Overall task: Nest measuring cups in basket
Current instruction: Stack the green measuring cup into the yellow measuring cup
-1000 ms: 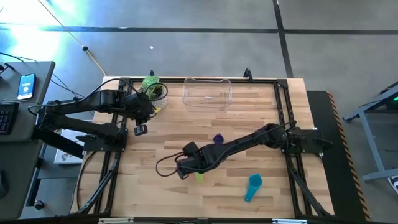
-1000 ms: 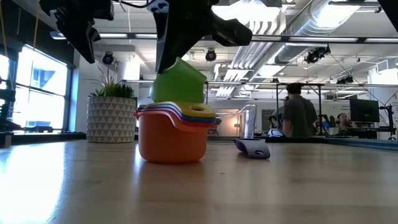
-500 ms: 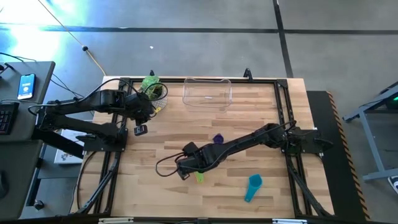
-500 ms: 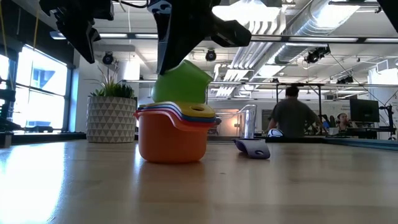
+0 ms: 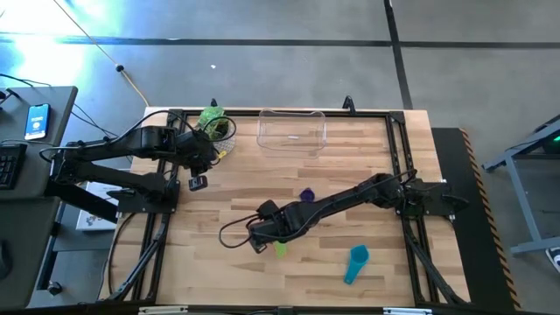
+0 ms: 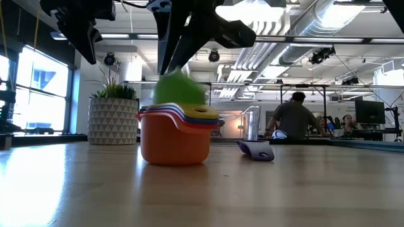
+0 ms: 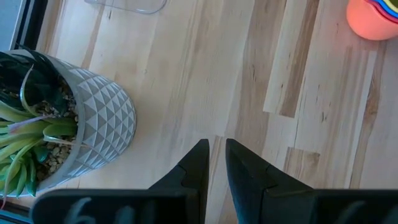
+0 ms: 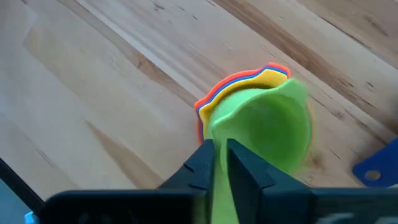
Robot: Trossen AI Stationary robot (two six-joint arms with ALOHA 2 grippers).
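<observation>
A stack of nested cups (image 6: 174, 135), orange outermost with red and yellow rims showing, stands on its base on the table; the right wrist view shows the stack (image 8: 249, 78) too. My right gripper (image 8: 221, 146) is opening to let go of the green cup (image 6: 180, 88) just above that stack. The purple cup (image 5: 306, 195) lies on its side behind the stack. On the near right the teal cup (image 5: 354, 262) lies on its side. The clear basket (image 5: 291, 129) stands at the far edge. My left gripper (image 7: 214, 155) hovers shut beside the potted plant (image 7: 68, 130). My right gripper is releasing the green cup's handle (image 8: 219, 180) from between its two fingers, which lie along the handle. It comes from above, slanting down. The bowl (image 8: 264, 127) sits tilted right over the stack's mouth; whether it touches the stack I cannot tell.
The potted plant (image 5: 214, 122) stands at the far left corner beside the basket. Dark frame rails run along the table's sides. Bare wood lies between the stack and the basket. A person sits in the room behind (image 6: 293, 120).
The green cup has sunk a little toward the stack's mouth in my right gripper and shows blurred. The person behind the table has shifted about.
</observation>
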